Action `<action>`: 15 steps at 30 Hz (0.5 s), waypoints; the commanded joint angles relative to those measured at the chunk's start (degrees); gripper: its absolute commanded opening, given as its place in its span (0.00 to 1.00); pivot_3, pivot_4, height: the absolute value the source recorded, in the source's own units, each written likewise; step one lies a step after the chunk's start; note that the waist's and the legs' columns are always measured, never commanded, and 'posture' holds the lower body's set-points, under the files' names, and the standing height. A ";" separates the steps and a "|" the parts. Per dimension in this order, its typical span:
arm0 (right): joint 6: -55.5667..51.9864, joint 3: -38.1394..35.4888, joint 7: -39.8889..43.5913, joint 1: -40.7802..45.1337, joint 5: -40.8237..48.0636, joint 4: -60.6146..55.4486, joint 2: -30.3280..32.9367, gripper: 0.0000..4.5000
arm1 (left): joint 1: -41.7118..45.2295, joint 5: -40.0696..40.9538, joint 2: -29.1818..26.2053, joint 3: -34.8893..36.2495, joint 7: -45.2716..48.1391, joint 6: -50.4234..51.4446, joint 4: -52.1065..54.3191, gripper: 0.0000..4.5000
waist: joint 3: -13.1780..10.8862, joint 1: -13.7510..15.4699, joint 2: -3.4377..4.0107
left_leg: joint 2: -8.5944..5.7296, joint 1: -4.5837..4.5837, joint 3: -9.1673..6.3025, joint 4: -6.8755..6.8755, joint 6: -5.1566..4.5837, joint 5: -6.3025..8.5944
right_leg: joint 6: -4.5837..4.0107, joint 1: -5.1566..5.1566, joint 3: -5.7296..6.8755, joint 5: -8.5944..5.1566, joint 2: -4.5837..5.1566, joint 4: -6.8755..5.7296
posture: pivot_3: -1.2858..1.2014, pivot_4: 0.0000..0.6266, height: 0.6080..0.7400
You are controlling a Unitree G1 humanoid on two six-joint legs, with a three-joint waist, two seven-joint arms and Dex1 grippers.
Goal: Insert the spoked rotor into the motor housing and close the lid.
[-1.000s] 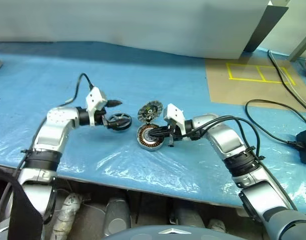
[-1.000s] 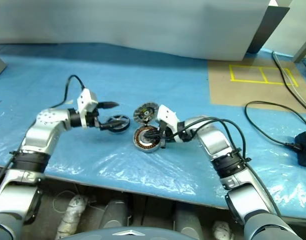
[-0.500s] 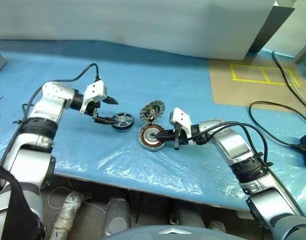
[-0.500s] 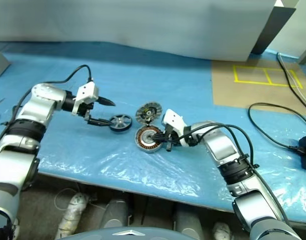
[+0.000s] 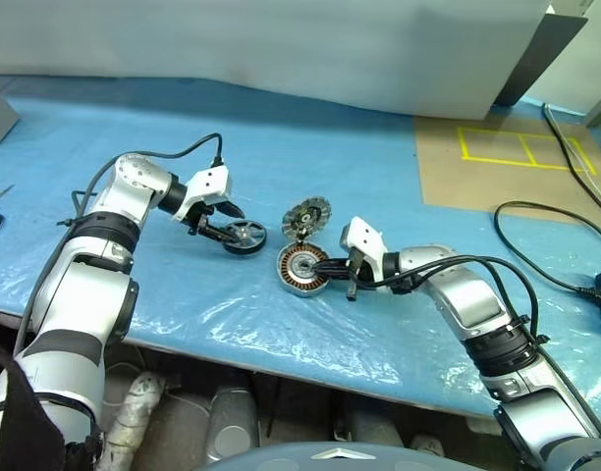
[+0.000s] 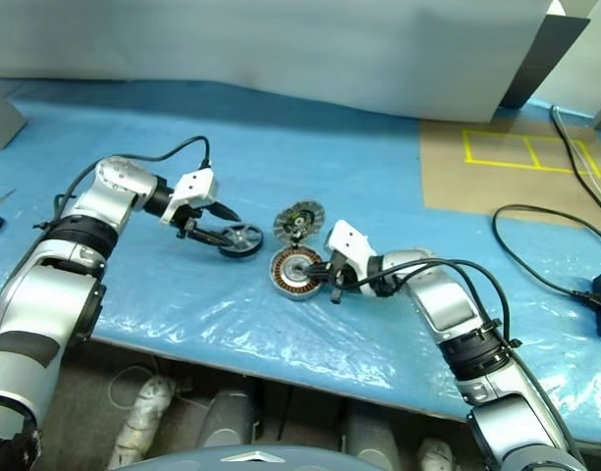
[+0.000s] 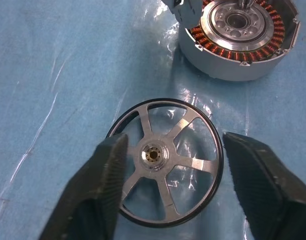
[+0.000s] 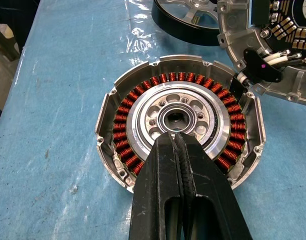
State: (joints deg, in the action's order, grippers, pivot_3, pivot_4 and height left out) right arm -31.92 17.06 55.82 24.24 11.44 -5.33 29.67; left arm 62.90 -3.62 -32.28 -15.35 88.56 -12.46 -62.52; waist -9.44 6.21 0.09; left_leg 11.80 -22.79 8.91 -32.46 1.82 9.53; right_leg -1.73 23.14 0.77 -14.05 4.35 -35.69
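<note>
Near the centre of the frame, the right gripper (image 5: 332, 272) has its fingers pressed together, tips over the motor housing (image 5: 301, 270). Just behind stands the lid (image 5: 306, 216), tilted. Left of centre, the left gripper (image 7: 170, 165) straddles the flat-lying spoked rotor (image 7: 165, 161), fingers apart.

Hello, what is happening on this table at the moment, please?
A humanoid robot is assembling a motor. Its left gripper straddles the spoked rotor, fingers open on either side, not yet gripping. Its right gripper, fingers shut, presses on the hub of the motor housing. The lid stands tilted behind the housing, not yet closed.
</note>
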 commanded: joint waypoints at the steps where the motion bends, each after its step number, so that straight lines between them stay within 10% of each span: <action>1: -0.48 -0.75 -0.74 -0.72 0.03 -1.10 0.66 0.00 | 1.73 -0.58 0.55 0.81 -0.14 -1.29 -0.45 0.65 | 0.00 0.07 0.00 | 0.00 0.00 0.00 0.00 0.00 0.00 | 0.00 0.00 0.01 0.00 0.00 0.00 | 0.52 0.24 1.00; 15: 0.46 -0.57 -2.33 -2.08 -0.99 -0.60 1.31 0.00 | 0.90 -4.96 2.10 0.35 -4.14 -1.91 -3.80 0.65 | 0.00 0.11 0.00 | 0.00 0.00 -0.09 -0.02 0.00 0.00 | 0.00 -0.06 0.07 0.00 0.01 0.00 | 0.52 0.24 1.00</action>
State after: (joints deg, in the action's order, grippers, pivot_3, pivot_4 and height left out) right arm -31.22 16.97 54.04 23.31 11.40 -5.73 29.84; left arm 62.88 -8.42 -30.02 -15.51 84.69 -13.94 -66.39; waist -9.44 6.32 0.08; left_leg 11.80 -22.79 8.81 -32.48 1.82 9.53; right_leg -1.72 23.07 0.85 -14.05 4.36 -35.69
